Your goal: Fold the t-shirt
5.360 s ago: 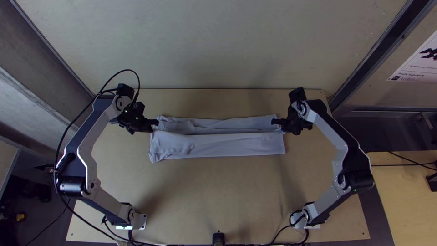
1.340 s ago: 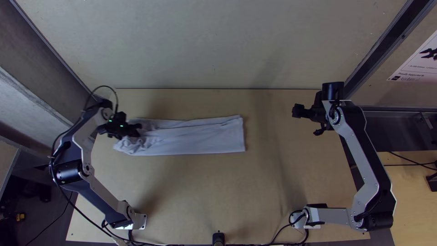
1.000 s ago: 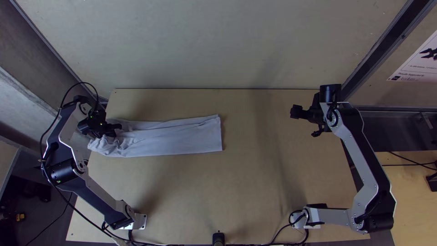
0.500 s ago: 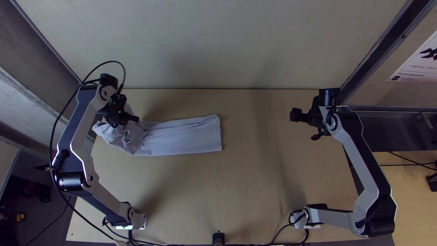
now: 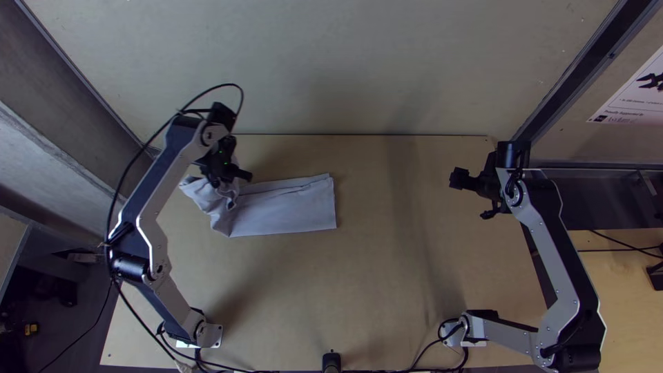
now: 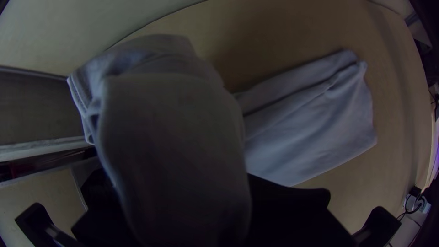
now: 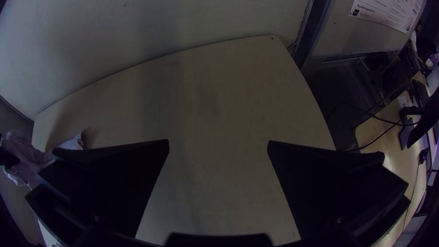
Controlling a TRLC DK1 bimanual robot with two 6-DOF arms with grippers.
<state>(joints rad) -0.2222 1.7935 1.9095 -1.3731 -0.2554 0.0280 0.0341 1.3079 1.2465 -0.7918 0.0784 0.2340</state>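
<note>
The left gripper [image 5: 233, 181] has its jaws closed on the bunched end of the t-shirt [image 5: 286, 208], with raised cloth hanging over and between them in the left wrist view. The right gripper [image 5: 469, 197] stands well apart from the garment, its jaws wide and holding nothing. The t-shirt is on the left half of the bench [image 5: 387, 276], nearer the far edge than the arms' bases. Its long axis runs from left to right, roughly along that edge; the gathered end points to the left side and the flat, squared end to the right arm's side. That flat part lies as a layered strip. The bench is light, plain wood with soft shadows. Beyond it rises a pale wall [image 5: 331, 62]; to the right are a dark metal post [image 5: 587, 59] and a printed sheet [image 5: 632, 97].
</note>
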